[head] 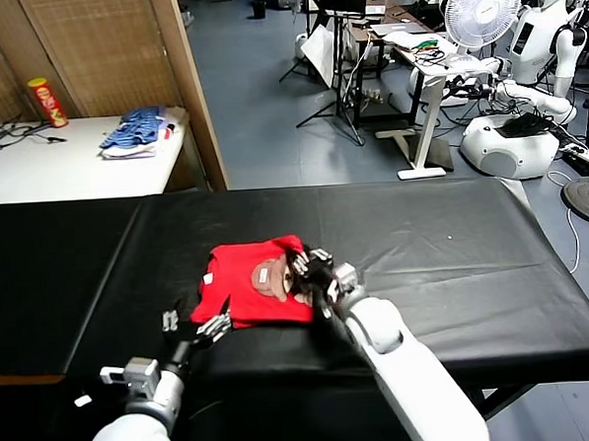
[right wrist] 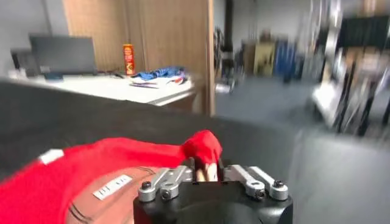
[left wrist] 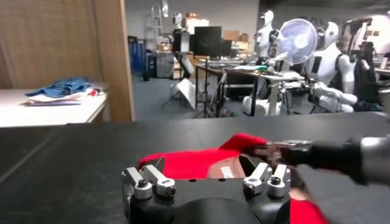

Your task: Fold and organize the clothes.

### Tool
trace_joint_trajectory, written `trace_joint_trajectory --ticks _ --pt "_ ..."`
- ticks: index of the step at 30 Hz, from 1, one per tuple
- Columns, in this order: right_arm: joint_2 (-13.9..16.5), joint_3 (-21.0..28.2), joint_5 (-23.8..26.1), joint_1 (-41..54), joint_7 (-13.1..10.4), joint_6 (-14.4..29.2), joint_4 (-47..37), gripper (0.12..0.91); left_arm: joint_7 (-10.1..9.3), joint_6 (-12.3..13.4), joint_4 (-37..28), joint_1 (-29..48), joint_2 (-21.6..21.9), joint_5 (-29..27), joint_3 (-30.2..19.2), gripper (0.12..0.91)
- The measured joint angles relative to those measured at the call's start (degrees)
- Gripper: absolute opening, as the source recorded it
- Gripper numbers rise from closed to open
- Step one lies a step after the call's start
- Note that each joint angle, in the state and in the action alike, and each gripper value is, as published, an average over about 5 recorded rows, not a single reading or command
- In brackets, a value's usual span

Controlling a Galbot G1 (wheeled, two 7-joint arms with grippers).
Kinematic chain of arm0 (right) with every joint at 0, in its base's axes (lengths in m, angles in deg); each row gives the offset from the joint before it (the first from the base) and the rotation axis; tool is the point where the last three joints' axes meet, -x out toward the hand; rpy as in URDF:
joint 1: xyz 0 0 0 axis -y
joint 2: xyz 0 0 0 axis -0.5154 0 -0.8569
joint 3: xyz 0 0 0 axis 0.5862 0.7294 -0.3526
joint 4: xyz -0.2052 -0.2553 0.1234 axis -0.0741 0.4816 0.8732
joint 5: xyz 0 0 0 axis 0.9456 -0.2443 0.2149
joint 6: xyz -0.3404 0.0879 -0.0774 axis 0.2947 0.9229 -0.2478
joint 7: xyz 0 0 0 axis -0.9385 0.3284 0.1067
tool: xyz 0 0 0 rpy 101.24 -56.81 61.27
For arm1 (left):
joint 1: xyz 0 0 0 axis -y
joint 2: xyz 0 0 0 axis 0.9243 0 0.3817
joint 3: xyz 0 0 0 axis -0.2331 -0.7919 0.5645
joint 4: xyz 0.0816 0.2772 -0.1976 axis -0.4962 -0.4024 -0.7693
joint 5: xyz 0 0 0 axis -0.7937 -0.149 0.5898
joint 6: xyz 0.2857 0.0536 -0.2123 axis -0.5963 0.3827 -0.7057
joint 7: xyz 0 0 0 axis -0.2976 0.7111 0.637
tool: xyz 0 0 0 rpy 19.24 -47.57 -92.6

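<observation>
A soft red cotton-looking T-shirt [head: 247, 292] is lying on a smooth, faintly sheened black table cover [head: 455, 261], possibly vinyl; gripper fingertips [left wrist: 146, 182] are gleaming like metal.

No legible text on any label or can.

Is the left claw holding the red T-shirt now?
No, in the left wrist view the left claw stands open and empty at the near edge of the red T-shirt.
</observation>
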State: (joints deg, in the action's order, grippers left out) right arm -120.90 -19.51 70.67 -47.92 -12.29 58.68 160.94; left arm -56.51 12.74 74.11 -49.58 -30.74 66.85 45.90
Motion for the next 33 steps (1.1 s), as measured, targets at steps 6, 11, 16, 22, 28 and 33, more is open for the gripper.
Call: trace_joint_trajectory --ticks 6,11,16,22,28,33 --pt "6.3 -2.76 8.91 -6.63 -0.63 6.53 7.85 0.731 -0.92 5.08 -1.55 -1.27 0.66 2.37 0.98 0.798" --pt "9.91 -7.25 8.09 -15.82 -3.07 6.59 17.37 0.796 -2.64 7.3 -1.69 -2.63 1.09 2.87 1.14 0.798" --pt "11.02 -12.53 3.14 -26.75 -7.23 2.79 26.62 0.798 -4.96 7.22 0.57 -5.5 2.21 3.83 1.26 0.798" --pt "11.28 -17.58 -3.29 -39.56 -13.07 -0.83 35.76 0.798 -5.77 7.88 3.92 -11.7 3.19 3.35 2.7 0.798" --pt "10.52 -19.52 -3.51 -49.84 -18.1 -3.35 44.16 0.798 -5.86 8.53 6.16 -17.33 3.34 1.42 4.67 0.798" --pt "9.7 -20.17 -2.05 -57.05 -21.44 -5.05 49.02 0.798 -6.34 7.12 8.0 -21.27 3.19 0.67 5.77 0.798"
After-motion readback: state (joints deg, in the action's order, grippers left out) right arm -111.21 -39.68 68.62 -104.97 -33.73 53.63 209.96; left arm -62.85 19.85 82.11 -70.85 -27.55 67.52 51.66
